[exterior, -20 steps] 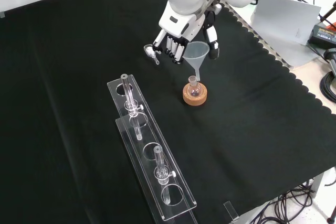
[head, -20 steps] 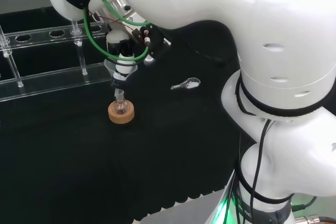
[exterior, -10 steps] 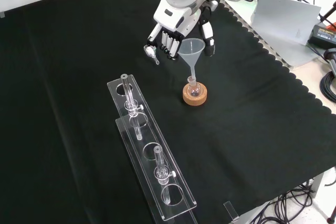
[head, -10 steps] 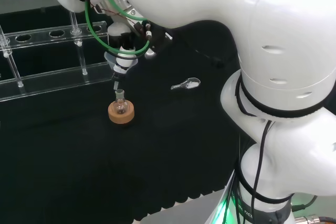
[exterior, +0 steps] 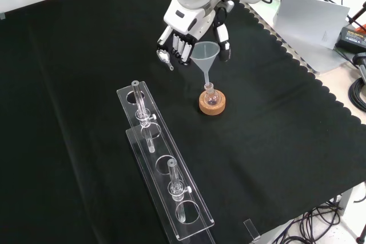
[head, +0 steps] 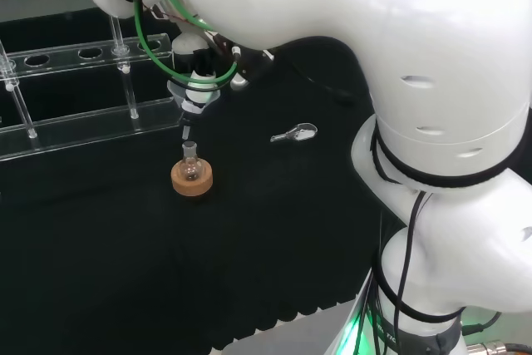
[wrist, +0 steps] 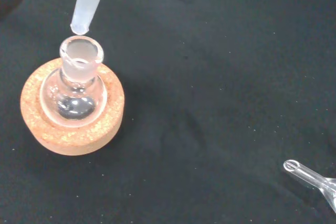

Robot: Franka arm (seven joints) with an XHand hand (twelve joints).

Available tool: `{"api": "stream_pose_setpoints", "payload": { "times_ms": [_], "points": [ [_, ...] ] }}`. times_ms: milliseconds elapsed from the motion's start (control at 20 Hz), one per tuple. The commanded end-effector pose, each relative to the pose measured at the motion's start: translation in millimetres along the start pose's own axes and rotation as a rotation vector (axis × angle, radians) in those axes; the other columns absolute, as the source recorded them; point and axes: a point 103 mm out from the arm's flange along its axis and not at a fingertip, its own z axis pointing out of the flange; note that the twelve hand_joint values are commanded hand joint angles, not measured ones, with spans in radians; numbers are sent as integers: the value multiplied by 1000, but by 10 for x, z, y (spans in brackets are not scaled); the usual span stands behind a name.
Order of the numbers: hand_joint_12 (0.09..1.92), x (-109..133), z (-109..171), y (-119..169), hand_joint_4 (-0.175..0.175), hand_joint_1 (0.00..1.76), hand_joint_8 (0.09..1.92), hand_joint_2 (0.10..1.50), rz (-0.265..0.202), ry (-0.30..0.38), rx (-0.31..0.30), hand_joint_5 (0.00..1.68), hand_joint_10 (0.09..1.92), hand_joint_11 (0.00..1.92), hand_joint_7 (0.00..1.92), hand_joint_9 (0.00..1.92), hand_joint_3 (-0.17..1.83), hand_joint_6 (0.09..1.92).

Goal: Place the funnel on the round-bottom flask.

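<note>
Front view, upper centre: my hand (exterior: 191, 24) pinches the funnel (exterior: 205, 56) at its cone rim; light, slippery plastic above the fragile round-bottom flask (exterior: 211, 96).

clear rack (exterior: 166, 167) with upright test tubes: runs toward the cloth's (exterior: 68, 84) front edge, front view | small clear glass piece (head: 295, 132): lies flat mid-cloth, well apart from rack

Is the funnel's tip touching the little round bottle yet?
Apart. In the wrist view the funnel stem's tip hangs just above the round-bottom flask mouth, with a sliver of black cloth between them.
</note>
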Motion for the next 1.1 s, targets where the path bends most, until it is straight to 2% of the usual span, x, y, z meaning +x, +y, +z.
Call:
{"api": "stream_pose_setpoints", "payload": {
  "times_ms": [50,450,700,1100],
  "points": [
    [1511,-34,24,11,47,750,476,577,8,-1,10,850,305,0,1217,1062,508,753],
    [1510,42,113,12,47,749,477,578,17,5,39,850,305,0,1216,1061,509,754],
    [1510,68,110,-11,47,749,477,578,22,7,33,850,305,0,1216,1061,510,754],
    [1510,155,147,-35,47,748,478,579,7,12,40,849,305,0,1215,1061,510,754]
  ]
}}
